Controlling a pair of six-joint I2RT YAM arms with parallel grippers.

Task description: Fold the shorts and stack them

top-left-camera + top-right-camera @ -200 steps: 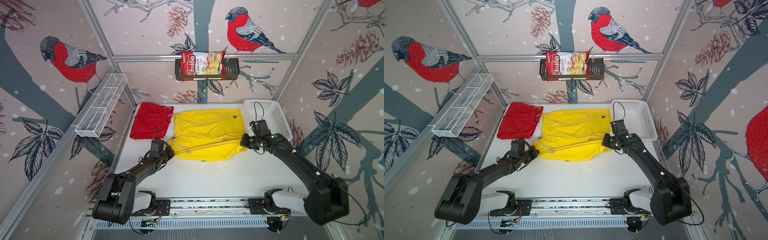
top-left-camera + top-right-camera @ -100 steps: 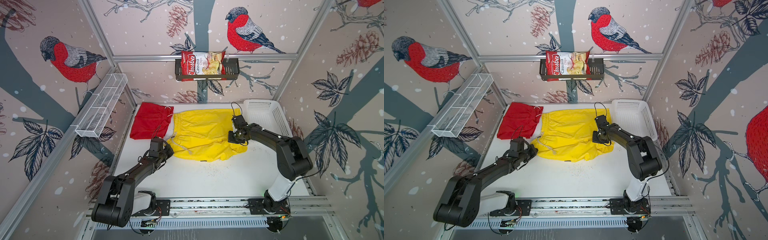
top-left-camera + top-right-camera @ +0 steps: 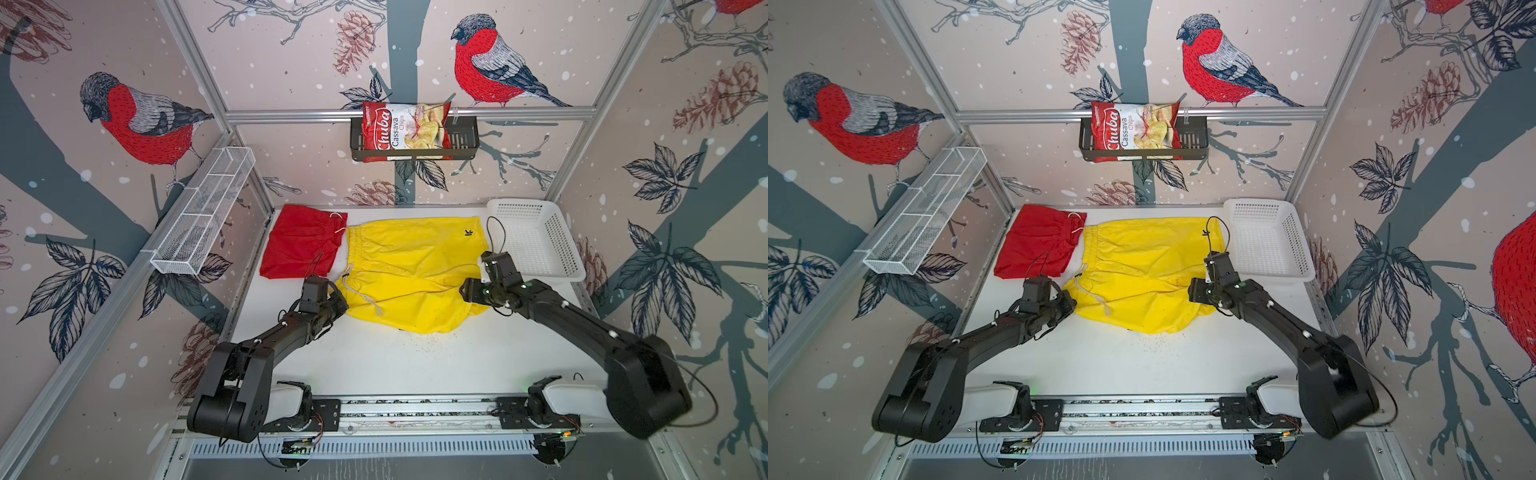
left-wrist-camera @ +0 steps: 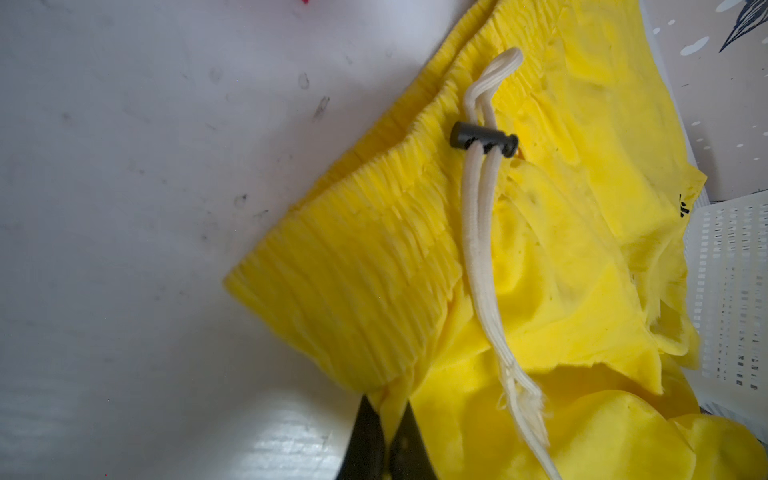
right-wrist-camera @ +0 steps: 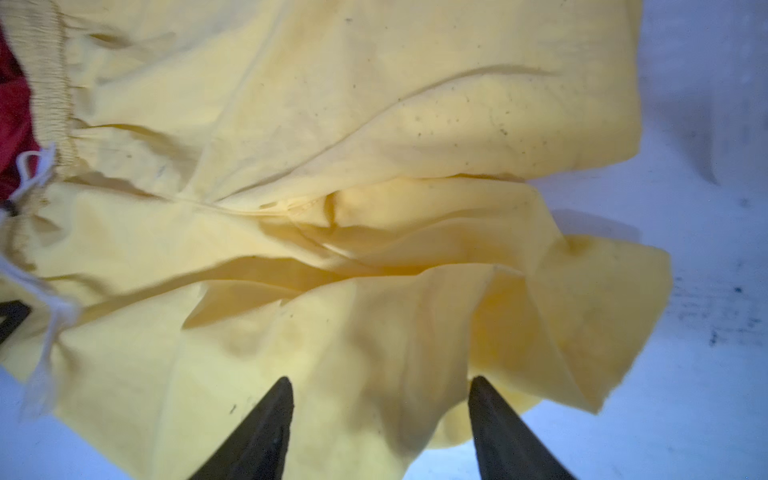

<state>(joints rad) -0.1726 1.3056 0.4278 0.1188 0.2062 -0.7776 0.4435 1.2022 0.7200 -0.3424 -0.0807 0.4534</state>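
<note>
This is a robot lab cell: aluminium framing [image 3: 291, 115] boxing in bullfinch-print wall panels [image 3: 141, 120]. Left arm [image 3: 274, 338] and right arm [image 3: 582, 324] are bolted to a rail [image 3: 415, 409] beside the white tabletop [image 3: 415, 365].

yellow shorts [image 3: 1142, 266] between left end effector [image 3: 1070, 304] and right end effector [image 3: 1192, 291], beside red shorts [image 3: 1034, 243]

yellow shorts [image 3: 415, 266]: rumpled, ctr | red shorts [image 3: 301, 245]: folded, back-left
</note>
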